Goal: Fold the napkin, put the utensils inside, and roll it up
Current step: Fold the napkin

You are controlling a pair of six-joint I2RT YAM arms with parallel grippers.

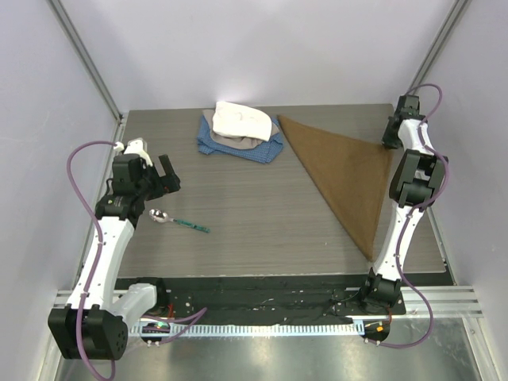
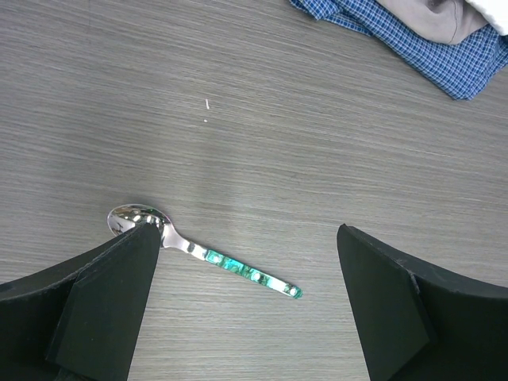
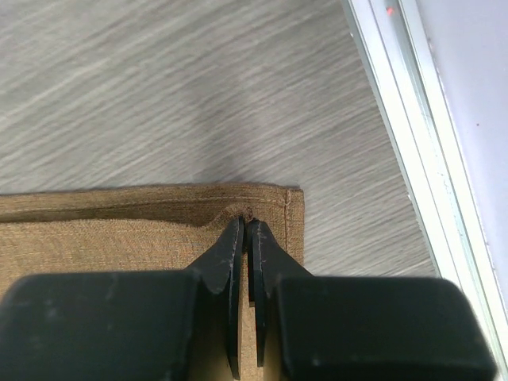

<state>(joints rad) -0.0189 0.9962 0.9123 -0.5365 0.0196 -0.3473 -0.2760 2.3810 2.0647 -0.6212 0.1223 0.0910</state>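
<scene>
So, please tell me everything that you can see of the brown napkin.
The napkin is a plain tan-brown woven cloth with a stitched hem. It lies flat on the right side of the table, folded into a triangle, with one point toward the near edge. The right gripper is shut on its edge close to the far right corner, where the cloth puckers slightly.

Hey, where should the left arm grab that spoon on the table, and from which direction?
Grip the spoon by its green handle, near the middle, coming straight down from above. It lies flat on the table, and the handle is thin and straight, while the bowl is rounded and shiny. The open left gripper hangs by it; close the fingers across the handle.
</scene>
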